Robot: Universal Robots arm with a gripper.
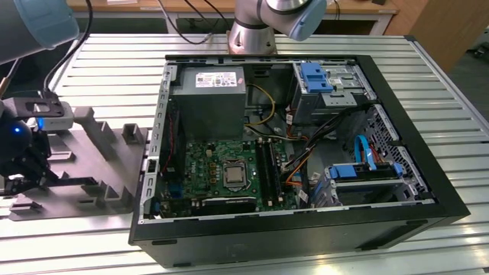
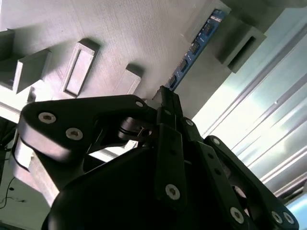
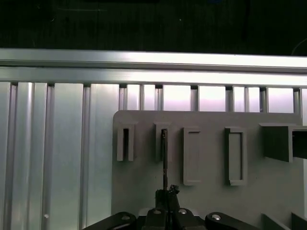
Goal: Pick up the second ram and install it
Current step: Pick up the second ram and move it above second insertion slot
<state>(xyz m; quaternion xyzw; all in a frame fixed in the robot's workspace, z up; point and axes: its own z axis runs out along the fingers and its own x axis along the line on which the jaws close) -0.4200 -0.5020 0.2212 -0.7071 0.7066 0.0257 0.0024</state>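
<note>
1. The step in hand was the pick-up, not the install. The gripper (image 1: 23,182) hung over the grey holder tray (image 1: 114,192), which lay on the slatted table (image 1: 114,74) just beside the open computer case (image 1: 306,232), on the exterior view's left.
2. The second ram (image 2: 196,45) was held on edge above that tray. Its far end was above a raised slot block (image 2: 240,40), out of its walls, and in the first wrist view it showed as a thin dark line running over one of the tray's narrow slots.
3. The jaws were drawn narrow and pinched on the near end of the stick. No gap showed between them and the board, so I judged the hold made.
4. The stick looked already lifted, being held over the tray and well apart from the green motherboard (image 1: 206,166) and its long black slot rails (image 1: 267,166).
5. By my reading, getting it free had called for a straight pull along the line of the slot walls — any twist would likely have jammed the thin board. As it was held near one end, the far end could lever or sag, so a slow, level rise seemed wise.
</note>
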